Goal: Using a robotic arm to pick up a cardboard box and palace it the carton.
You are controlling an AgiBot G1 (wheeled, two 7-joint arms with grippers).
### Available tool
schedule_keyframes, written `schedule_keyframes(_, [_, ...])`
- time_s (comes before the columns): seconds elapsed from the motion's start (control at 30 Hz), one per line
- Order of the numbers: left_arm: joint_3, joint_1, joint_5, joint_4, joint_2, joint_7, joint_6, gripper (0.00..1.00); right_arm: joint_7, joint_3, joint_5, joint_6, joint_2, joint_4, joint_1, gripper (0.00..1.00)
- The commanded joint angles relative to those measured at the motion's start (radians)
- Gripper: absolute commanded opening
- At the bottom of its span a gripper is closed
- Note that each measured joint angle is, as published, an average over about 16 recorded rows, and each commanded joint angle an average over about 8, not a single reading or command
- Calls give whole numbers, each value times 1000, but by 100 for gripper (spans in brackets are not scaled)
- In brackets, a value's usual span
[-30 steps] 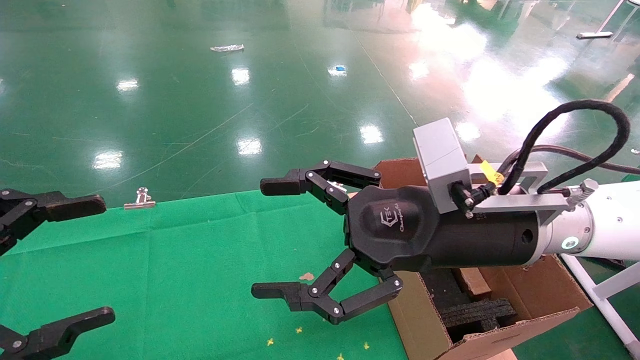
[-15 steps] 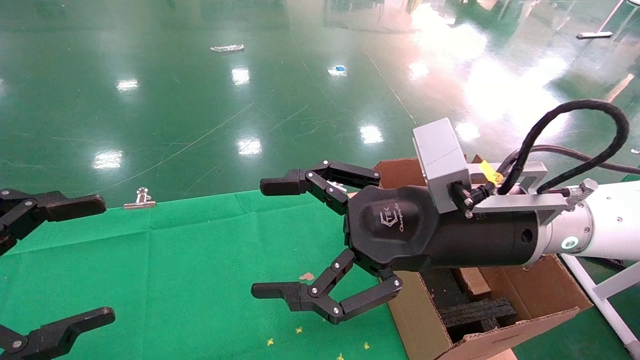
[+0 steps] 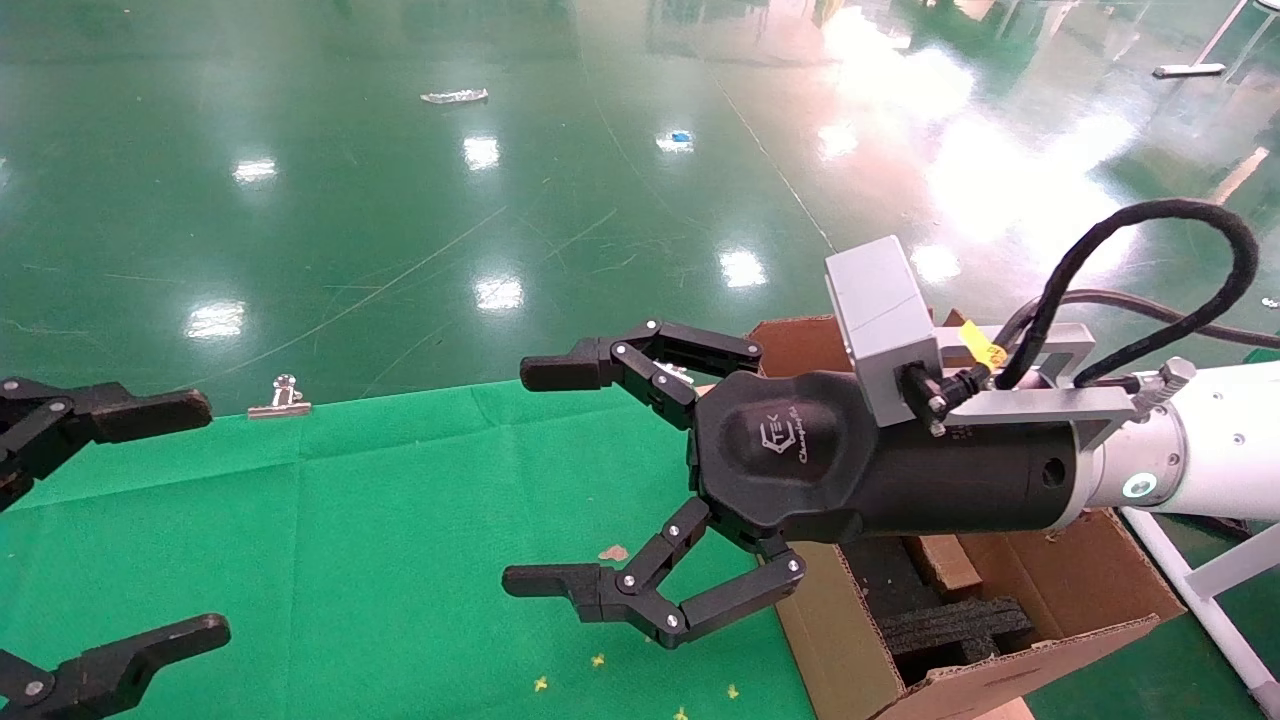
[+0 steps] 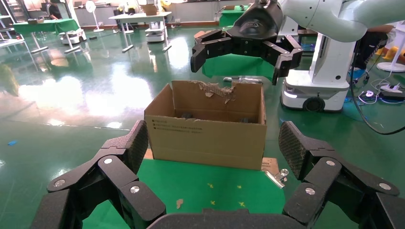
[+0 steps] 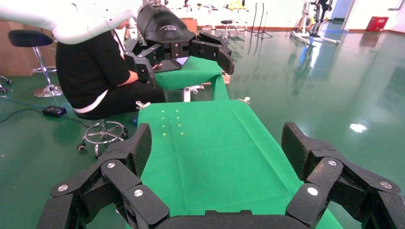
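The robotic arm on my right, white with a black wrist (image 3: 950, 480), reaches leftward over the green cloth. Its right gripper (image 3: 538, 477) hangs open and empty above the cloth, just left of the carton (image 3: 840, 640). The carton is large, brown and open-topped with a torn flap (image 4: 205, 138); it stands at the table's right end with black foam blocks (image 3: 950, 625) inside. A small narrow brown cardboard box (image 3: 945, 565) shows partly inside the carton between the foam, under my right wrist. My left gripper (image 3: 200, 518) is open and empty at the table's left end.
The green cloth (image 3: 350, 520) covers the table and carries small yellow marks and a cardboard scrap (image 3: 612, 552). A metal binder clip (image 3: 280, 398) grips the far edge. A person in black (image 5: 100, 81) sits on a stool beyond the table's left end.
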Motion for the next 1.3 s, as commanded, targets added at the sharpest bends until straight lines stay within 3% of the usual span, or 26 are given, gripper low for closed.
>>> schedule_keyframes(0.03, [0,0,0,0,0,0,0,100,0,0,0,0,0,0,0,100])
schedule_keyframes(1.3, [0,0,0,0,0,0,0,100,0,0,0,0,0,0,0,100])
